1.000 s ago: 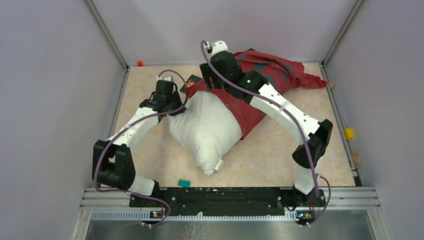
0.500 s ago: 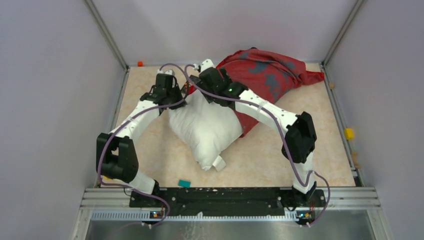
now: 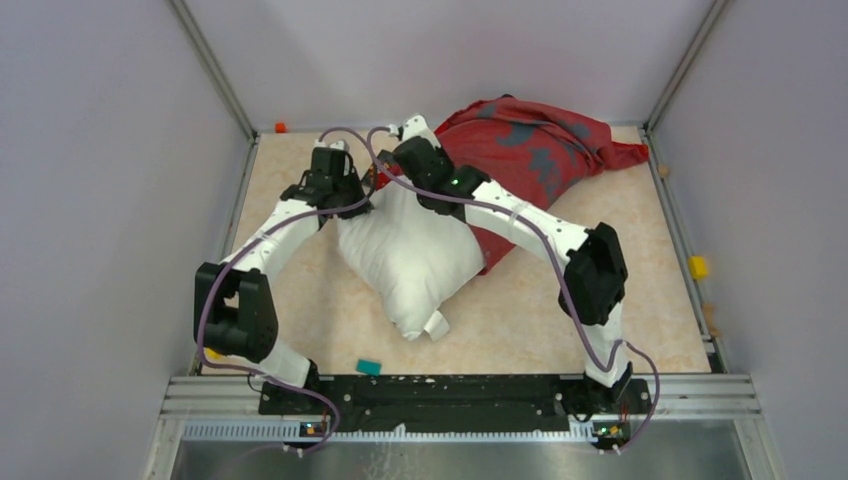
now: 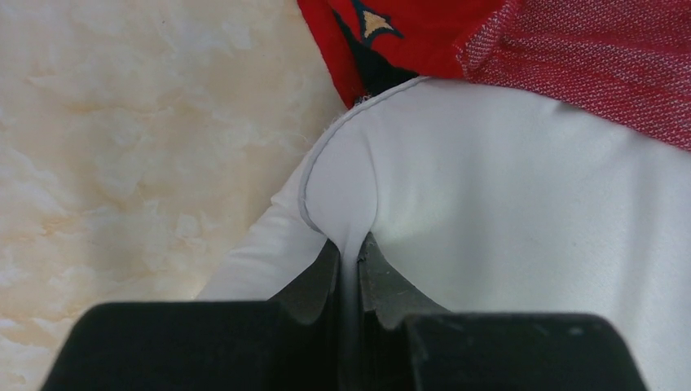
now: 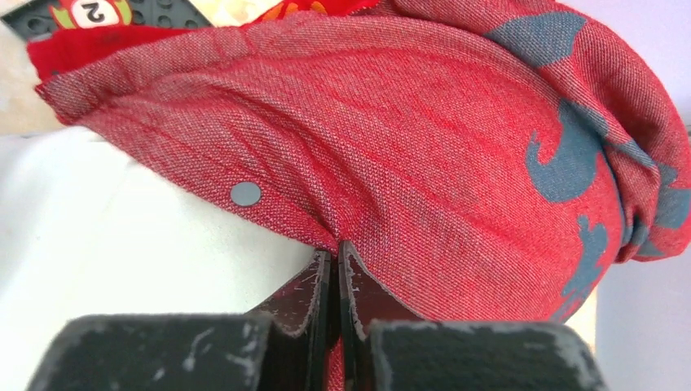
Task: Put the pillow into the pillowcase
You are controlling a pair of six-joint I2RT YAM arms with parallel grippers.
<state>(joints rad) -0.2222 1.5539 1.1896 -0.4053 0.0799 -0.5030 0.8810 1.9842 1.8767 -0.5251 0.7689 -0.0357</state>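
Observation:
The white pillow (image 3: 410, 255) lies mid-table, its far end tucked under the mouth of the red pillowcase (image 3: 530, 145), which bulges toward the back right. My left gripper (image 3: 358, 196) is shut on the pillow's far-left corner; in the left wrist view a white fold (image 4: 346, 187) is squeezed between the fingers of that gripper (image 4: 349, 244), with red pillowcase (image 4: 587, 49) just beyond. My right gripper (image 3: 392, 172) is shut on the pillowcase's edge; in the right wrist view red cloth (image 5: 424, 147) is pinched at the tips of that gripper (image 5: 336, 244), the pillow (image 5: 106, 244) to the left.
A small teal block (image 3: 369, 367) lies near the front rail. An orange piece (image 3: 281, 127) sits at the back-left corner and a yellow one (image 3: 697, 266) on the right edge. Grey walls enclose the marbled tabletop (image 3: 560, 320). A grey snap (image 5: 245, 193) shows on the pillowcase hem.
My right arm came down at the pillow's far end and its gripper closed on the pillowcase edge. The pillowcase puffed up. The left gripper kept its hold.

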